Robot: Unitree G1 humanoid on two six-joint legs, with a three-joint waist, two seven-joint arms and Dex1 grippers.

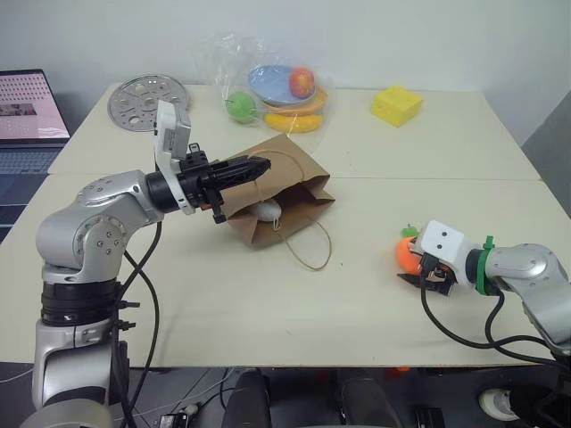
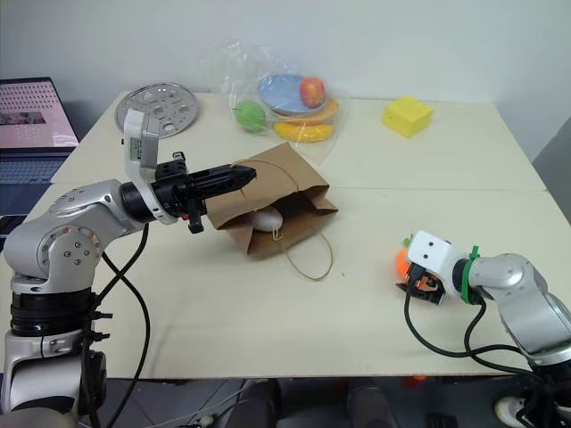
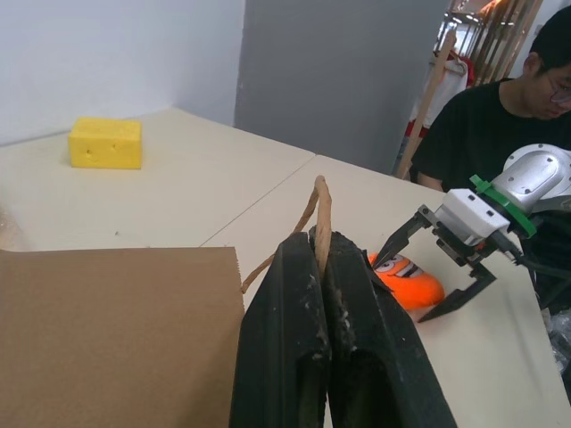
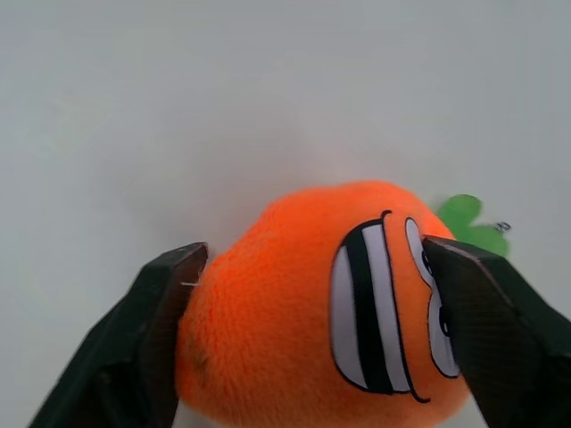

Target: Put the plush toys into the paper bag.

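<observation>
Orange carrot toy (image 4: 321, 312) on worktop (image 1: 375, 294), straddled by right gripper (image 4: 321, 339), jaws apart. Egg toy (image 1: 268, 211) inside paper bag (image 1: 281, 192). Left gripper (image 3: 323, 259) jaws clamped on twine handle (image 3: 321, 209). Risk: plush squirts sideways under off-centre squeeze; bag mouth sags.

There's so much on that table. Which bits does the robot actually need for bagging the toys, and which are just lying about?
Part of the job:
- orange carrot toy, between the right pincer's fingers
- white egg toy, already inside the bag
- brown paper bag, its twine handle pinched by the left pincer

Just lying about:
- yellow block
- wrapped fruit
- metal disc
- laptop
</observation>
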